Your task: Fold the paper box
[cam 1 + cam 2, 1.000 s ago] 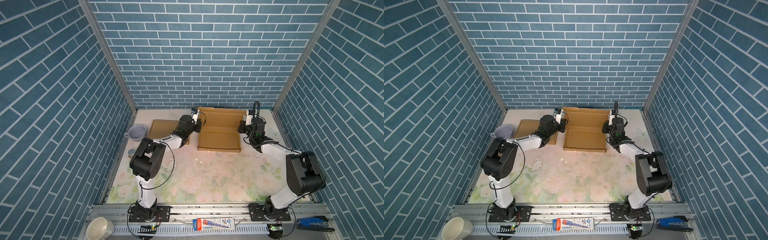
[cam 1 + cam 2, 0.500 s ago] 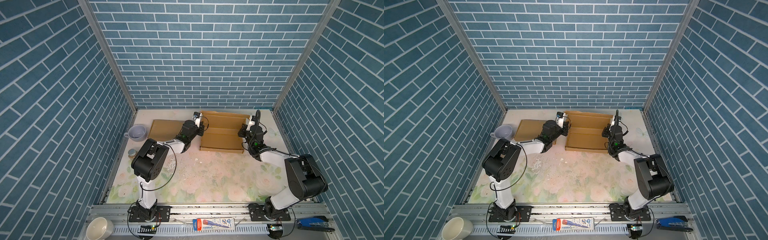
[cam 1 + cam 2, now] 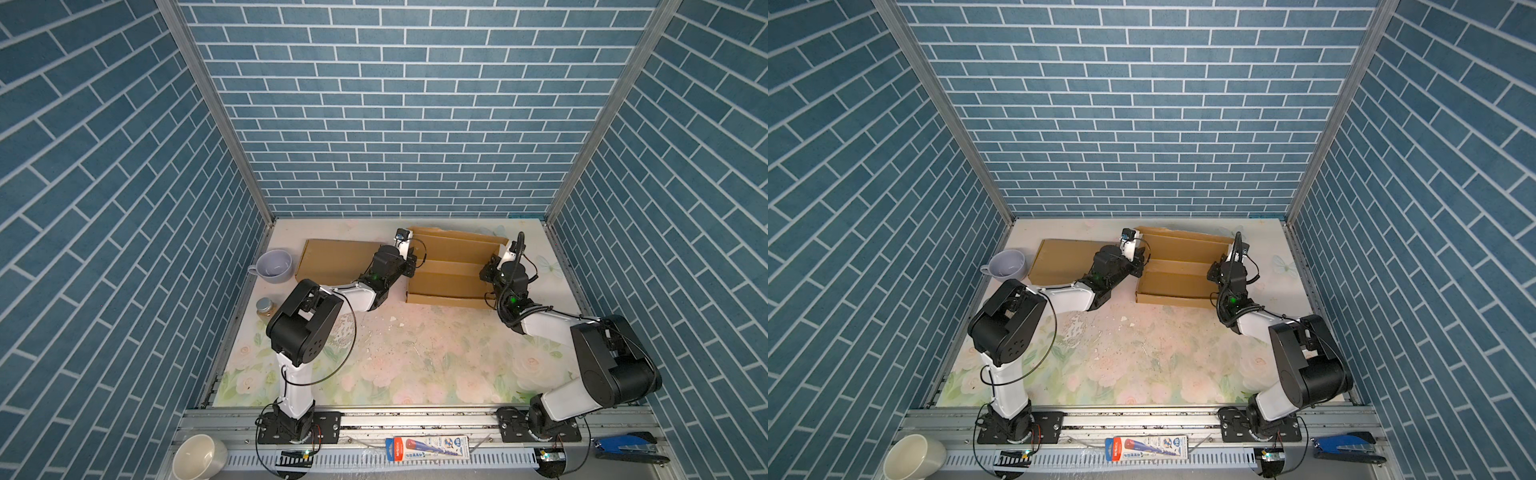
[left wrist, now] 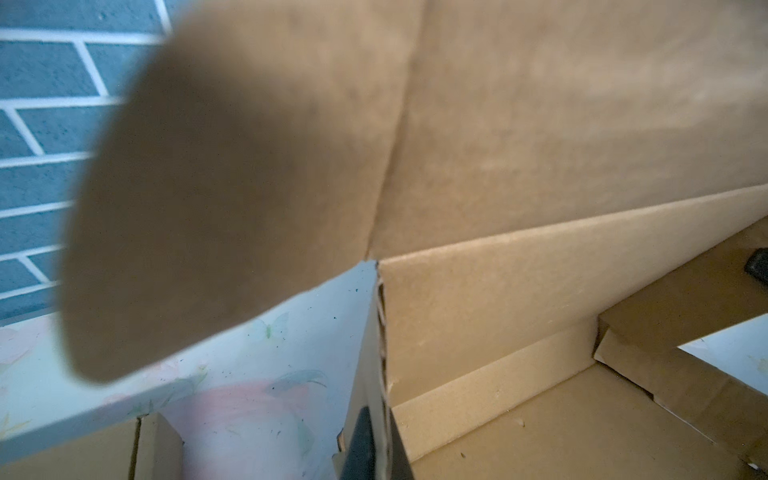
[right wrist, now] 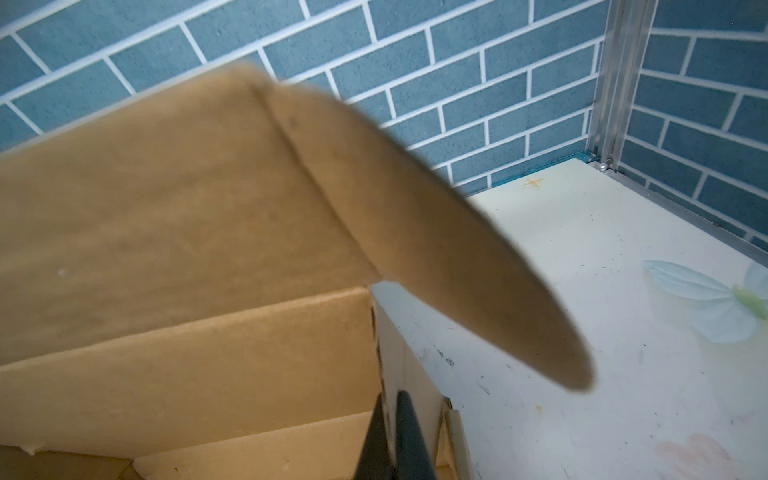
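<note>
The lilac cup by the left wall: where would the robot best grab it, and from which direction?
Probably the rim opposite its handle, coming straight down from above. The lilac cup stands upright with its mouth open, so the thin wall can be pinched from inside and outside; the handle looks too small to pinch surely.

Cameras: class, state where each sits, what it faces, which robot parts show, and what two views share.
Both top views: high in front, looking down at box; both arms show.
Left wrist: on left arm, facing into box; left gripper tips show.
Right wrist: likewise, right gripper.
Shared: both wrist views show the box's lid.
</note>
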Controlling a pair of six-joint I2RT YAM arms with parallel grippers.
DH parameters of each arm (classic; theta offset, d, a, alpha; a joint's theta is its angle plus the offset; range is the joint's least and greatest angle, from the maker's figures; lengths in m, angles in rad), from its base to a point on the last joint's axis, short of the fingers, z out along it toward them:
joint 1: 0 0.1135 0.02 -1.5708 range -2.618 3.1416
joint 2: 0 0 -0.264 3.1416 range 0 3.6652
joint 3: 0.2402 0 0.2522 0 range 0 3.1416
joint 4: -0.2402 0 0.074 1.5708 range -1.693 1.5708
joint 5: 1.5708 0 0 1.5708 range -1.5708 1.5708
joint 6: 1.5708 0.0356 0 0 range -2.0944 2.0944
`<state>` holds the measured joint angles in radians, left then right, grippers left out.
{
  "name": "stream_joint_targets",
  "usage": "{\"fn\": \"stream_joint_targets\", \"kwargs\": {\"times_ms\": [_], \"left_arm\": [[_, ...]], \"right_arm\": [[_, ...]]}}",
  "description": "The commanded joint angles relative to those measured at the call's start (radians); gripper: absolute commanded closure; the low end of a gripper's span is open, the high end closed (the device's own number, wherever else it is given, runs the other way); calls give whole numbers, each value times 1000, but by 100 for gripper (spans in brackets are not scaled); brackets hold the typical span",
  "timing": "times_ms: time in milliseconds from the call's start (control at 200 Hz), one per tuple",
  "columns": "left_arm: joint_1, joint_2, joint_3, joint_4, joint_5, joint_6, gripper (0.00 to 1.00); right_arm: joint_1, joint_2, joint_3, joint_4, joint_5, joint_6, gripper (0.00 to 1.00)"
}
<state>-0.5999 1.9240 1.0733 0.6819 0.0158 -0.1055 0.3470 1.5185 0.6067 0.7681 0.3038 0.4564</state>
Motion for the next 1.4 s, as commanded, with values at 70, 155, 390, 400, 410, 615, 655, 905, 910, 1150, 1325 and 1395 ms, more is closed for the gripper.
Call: {"fn": "stream_joint_targets", "kwargs": {"times_ms": [70,155,390,400,410,615,655,905,910,1150,1325,1395], "left_arm": [[-64,28,4,-126,129,1,100],[-67,26,24,-143,140,-28,100],[-99,20,91,-199,145,-26,100],[-99,20,93,-201,144,-25,100],[-100,20,95,-202,143,-24,100],[-104,26,128,-233,140,-17,100],[-104,29,136,-239,142,-17,100],[-118,53,202,-299,138,-10,100],[-118,53,203,-300,136,-11,100],[-121,70,251,-335,128,7,100],[-122,71,242,-343,155,-9,100],[-121,69,239,-337,180,-23,100]], "right_arm": [[52,-14,-42,-4,-46,56,100],[59,-14,-50,1,-23,60,100],[82,-11,-67,27,25,63,100],[83,-11,-68,28,26,62,100],[83,-11,-69,28,28,62,100],[90,-9,-76,40,53,62,100],[93,-9,-78,40,61,62,100],[113,-3,-84,58,104,61,100],[114,-2,-85,59,106,61,100],[129,8,-99,88,135,66,100],[130,6,-94,85,140,65,100],[130,8,-97,87,148,68,100]]}}
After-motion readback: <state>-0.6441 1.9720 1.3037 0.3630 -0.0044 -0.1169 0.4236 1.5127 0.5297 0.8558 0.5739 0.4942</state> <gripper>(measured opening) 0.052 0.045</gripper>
